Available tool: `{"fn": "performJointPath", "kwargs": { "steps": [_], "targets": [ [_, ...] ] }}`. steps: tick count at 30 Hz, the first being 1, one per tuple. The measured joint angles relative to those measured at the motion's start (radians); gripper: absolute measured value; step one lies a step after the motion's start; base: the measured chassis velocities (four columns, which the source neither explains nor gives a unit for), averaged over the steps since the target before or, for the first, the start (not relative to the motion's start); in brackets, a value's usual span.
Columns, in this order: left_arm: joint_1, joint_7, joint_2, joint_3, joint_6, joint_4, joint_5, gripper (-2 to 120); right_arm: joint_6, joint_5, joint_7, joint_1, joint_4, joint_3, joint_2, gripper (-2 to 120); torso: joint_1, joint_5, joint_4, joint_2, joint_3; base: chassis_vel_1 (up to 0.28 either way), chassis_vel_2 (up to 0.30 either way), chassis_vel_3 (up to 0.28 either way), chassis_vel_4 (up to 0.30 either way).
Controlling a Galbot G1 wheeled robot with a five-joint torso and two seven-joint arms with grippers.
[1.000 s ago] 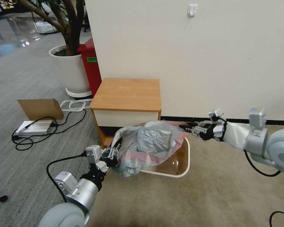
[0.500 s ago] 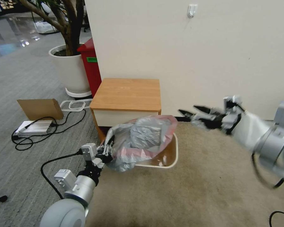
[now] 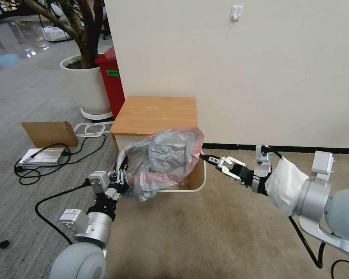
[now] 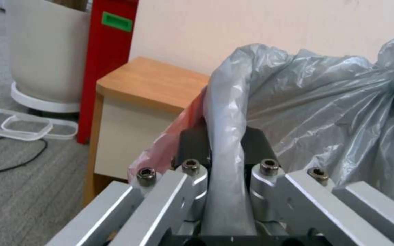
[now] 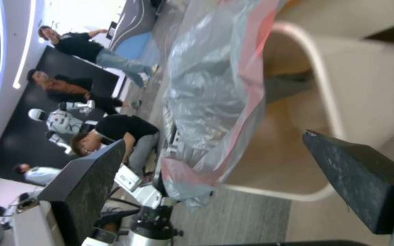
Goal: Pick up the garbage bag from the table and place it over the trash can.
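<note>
The garbage bag, crinkly grey with a pink-red band, bulges over the left part of the cream trash can, which stands on the carpet in front of the wooden table. My left gripper is shut on a fold of the garbage bag at the can's near-left side. My right gripper is open just right of the can's rim, holding nothing. In the right wrist view its fingers stand apart before the garbage bag and the trash can.
A red bin and a white planter stand left of the table against the wall. Cardboard, a metal box and cables lie on the grey floor at left. Beige carpet at front is open.
The right gripper let go of the bag's rim, rose, then came down open beside the can. The left gripper pulled the bag left and back; the can slid with it toward the table.
</note>
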Motion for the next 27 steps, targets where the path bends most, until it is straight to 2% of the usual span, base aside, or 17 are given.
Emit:
{"fn": "performJointPath", "kwargs": {
  "steps": [5, 21, 24, 25, 27],
  "targets": [
    [-0.004, 0.005, 0.002, 0.006, 0.0, 0.0, -0.002, 7, 0.04, -0.051, 0.057, 0.014, -0.001, -0.093, 0.04, 99, 0.0, 0.0001, 0.0001, 0.0, 0.0, 0.0, 0.0, 0.0, 0.0],
    [-0.002, 0.052, 0.004, 0.02, 0.002, -0.026, -0.004, 7, 0.085, -0.163, 0.078, 0.038, -0.003, -0.19, 0.067, 98, 0.0, 0.0001, 0.0, 0.0, 0.0, 0.0, 0.0, 0.0, 0.0],
    [-0.002, 0.053, 0.004, 0.02, 0.002, -0.026, -0.003, 7, 0.088, -0.176, 0.078, 0.04, -0.003, -0.201, 0.068, 93, 0.0, 0.0001, 0.0, 0.0, 0.0, 0.0, 0.0, 0.0, 0.0],
    [-0.002, 0.055, 0.004, 0.02, 0.002, -0.026, 0.002, 7, 0.089, -0.188, 0.078, 0.042, -0.003, -0.211, 0.07, 86, 0.0, 0.0002, 0.0, 0.0, 0.0, 0.0, 0.0, 0.0, 0.0],
    [-0.003, 0.056, 0.005, 0.019, 0.002, -0.026, 0.007, 7, 0.091, -0.193, 0.078, 0.043, -0.003, -0.214, 0.07, 83, 0.0, 0.0001, 0.0, 0.0, 0.0, 0.0, 0.0, 0.0, 0.0]
  ]
}}
